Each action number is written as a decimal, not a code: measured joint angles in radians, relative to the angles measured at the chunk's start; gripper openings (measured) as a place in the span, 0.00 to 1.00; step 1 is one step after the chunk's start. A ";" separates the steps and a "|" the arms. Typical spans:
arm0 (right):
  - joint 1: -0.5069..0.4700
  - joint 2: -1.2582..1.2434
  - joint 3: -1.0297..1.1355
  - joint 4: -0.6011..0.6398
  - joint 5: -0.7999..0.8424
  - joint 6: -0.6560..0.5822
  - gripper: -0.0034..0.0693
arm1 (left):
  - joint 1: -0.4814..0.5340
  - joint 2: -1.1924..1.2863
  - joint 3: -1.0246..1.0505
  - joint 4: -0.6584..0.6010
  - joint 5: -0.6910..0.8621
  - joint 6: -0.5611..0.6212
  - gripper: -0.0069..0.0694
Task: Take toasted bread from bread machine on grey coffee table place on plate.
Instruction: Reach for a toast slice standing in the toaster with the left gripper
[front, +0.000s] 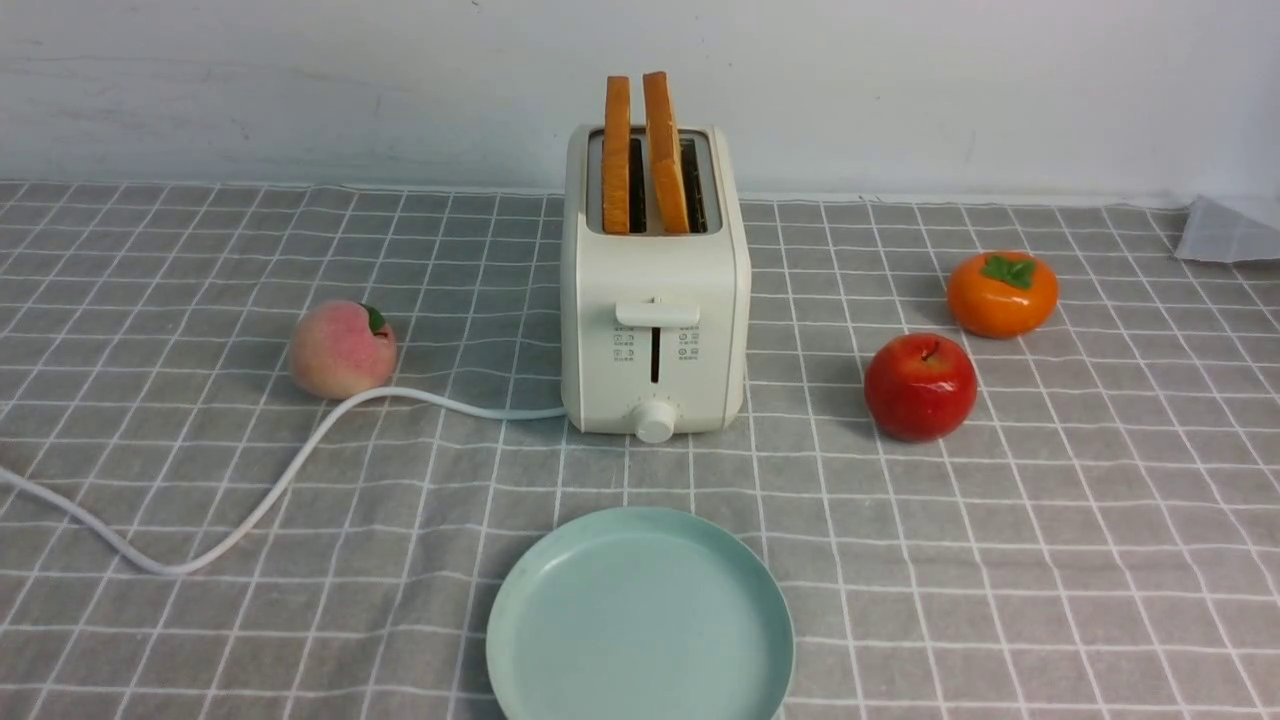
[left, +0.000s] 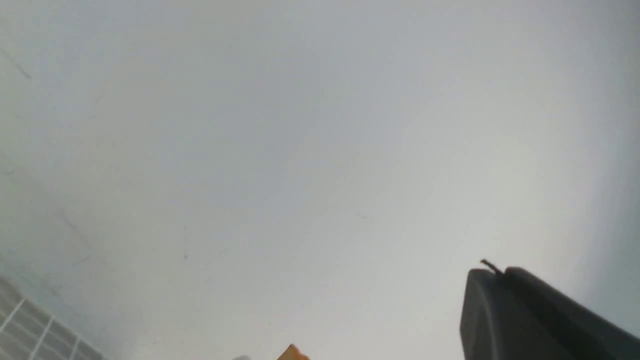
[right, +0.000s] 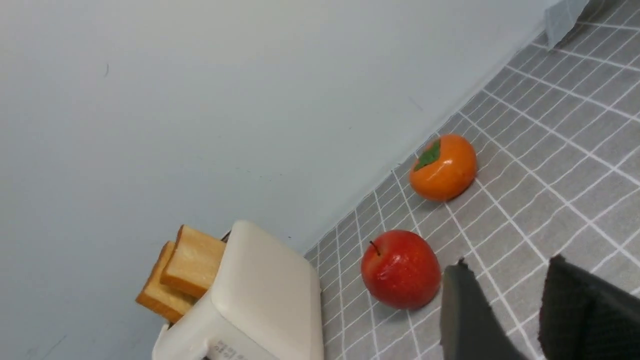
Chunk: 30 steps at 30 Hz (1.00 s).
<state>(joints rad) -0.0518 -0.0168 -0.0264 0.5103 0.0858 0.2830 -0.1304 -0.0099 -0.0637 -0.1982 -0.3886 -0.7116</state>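
Observation:
Two slices of toasted bread (front: 640, 150) stand upright in the slots of the cream-white bread machine (front: 655, 300) at the middle back of the grey coffee table (front: 1000, 560). The mint-green plate (front: 640, 620) lies bare in front of it at the near edge. Neither gripper shows in the front view. In the right wrist view, my right gripper (right: 507, 262) is open and empty above the cloth, beside the red apple (right: 400, 269), with the bread (right: 192, 267) and bread machine (right: 260, 295) further off. My left gripper (left: 492, 272) is shut and empty, facing the wall.
A peach (front: 342, 348) sits left of the bread machine, with the white cord (front: 250, 500) trailing to the left edge. A red apple (front: 920, 386) and an orange persimmon (front: 1002, 292) sit to the right. A white wall stands close behind; a pale cloth (front: 1230, 230) lies at the far right.

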 joint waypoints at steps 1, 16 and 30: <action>0.005 0.002 -0.058 -0.016 0.043 -0.016 0.33 | 0.000 0.002 -0.063 0.002 0.071 -0.001 0.07; 0.006 0.703 -0.889 -0.256 0.895 -0.338 0.02 | 0.000 0.801 -0.857 -0.092 1.338 0.408 0.07; 0.006 0.812 -0.870 -0.149 0.989 -0.524 0.03 | -0.294 1.464 -1.424 -0.031 1.313 0.465 0.07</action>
<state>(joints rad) -0.0456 0.7948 -0.8962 0.3614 1.0753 -0.2410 -0.4240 1.4539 -1.4872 -0.2290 0.9249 -0.2465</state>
